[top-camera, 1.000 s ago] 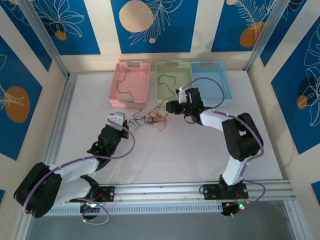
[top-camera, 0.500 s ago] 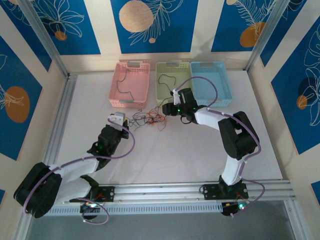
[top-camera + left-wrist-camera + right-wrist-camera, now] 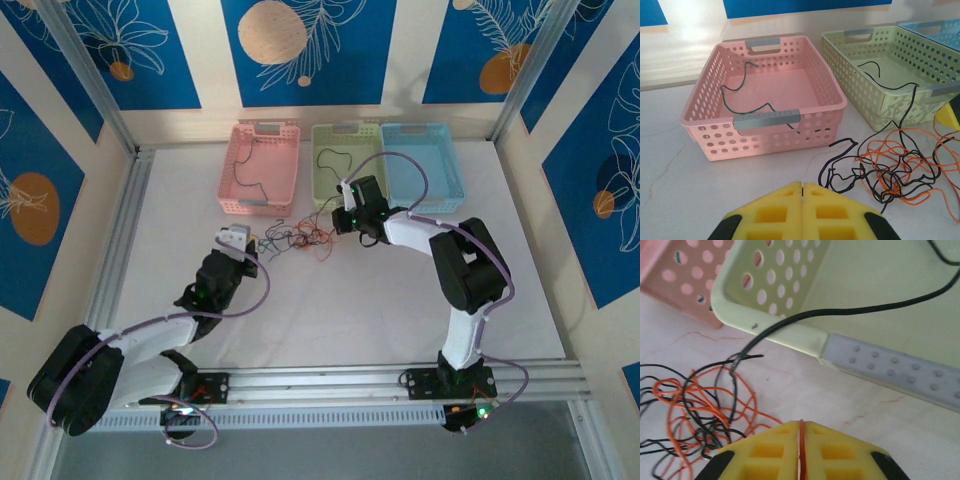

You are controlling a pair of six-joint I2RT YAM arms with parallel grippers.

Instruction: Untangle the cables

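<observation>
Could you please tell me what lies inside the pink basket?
One thin dark cable squiggles across the floor of the pink basket; its near end is hidden behind the front wall.

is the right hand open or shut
Shut: the right hand has its yellow pads pressed together, the orange cable pinched in the seam.

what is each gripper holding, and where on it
Right gripper pinches the orange cable by a strand beside the tangle; left gripper shut, nothing visibly held.
</observation>
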